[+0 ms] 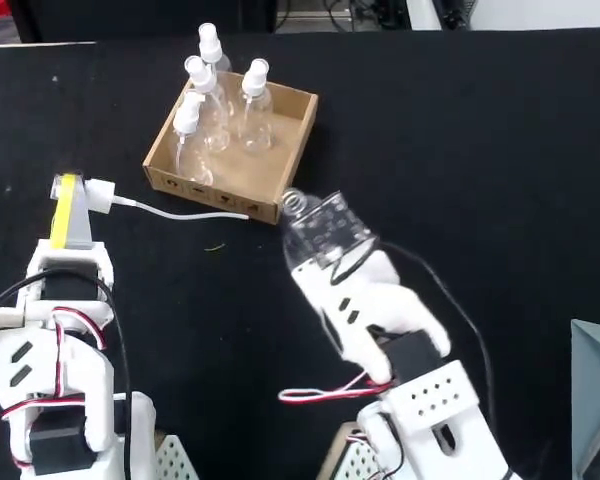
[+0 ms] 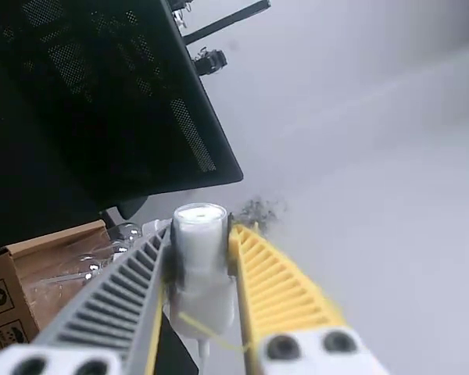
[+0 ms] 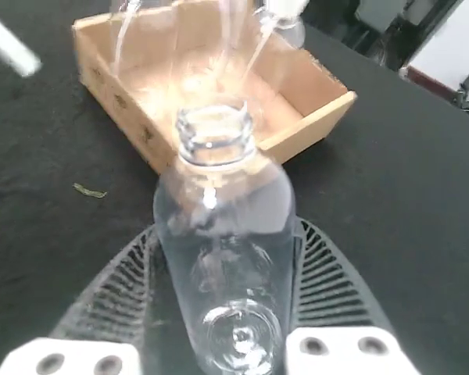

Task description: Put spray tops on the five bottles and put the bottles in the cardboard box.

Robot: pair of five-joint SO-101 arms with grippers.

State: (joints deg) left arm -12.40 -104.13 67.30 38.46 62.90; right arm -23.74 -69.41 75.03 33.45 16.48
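Jaws closed on both arms: left gripper (image 2: 201, 234) pinches a white plastic spray top (image 1: 102, 194), right gripper (image 3: 223, 258) clasps a clear, uncapped plastic bottle (image 1: 325, 228). Bottle neck tilts toward the brown cardboard box (image 1: 298, 135), just beside its corner; the spray top sits well apart leftward, its thin tube trailing bottleward.

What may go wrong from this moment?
The spray top in the left gripper trails a long thin tube; it may bend or miss the narrow neck of the bottle in the right gripper. That tilted bottle is near the cardboard box corner and might bump it.
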